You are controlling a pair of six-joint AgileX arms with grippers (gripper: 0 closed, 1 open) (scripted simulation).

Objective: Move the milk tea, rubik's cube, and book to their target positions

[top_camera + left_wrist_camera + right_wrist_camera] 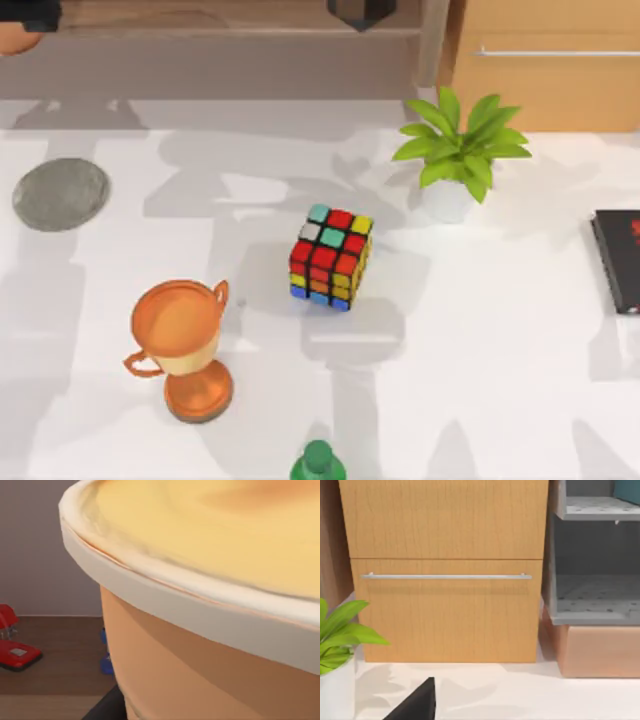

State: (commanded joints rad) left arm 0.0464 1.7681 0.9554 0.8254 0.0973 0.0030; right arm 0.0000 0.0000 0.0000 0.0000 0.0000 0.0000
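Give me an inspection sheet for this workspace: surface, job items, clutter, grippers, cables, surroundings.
Surface: white table, crossed by grey shadows.
Job's things: cube stands mid-table; milk tea sits very close to the left wrist camera; the black book lies at the right edge.
Clutter: trophy, potted plant, grey disc, green bottle top, red stapler.
Grippers: fingers cannot be judged.
Cables: nothing seen.
Surroundings: wooden drawer front with bar handle, grey shelves.
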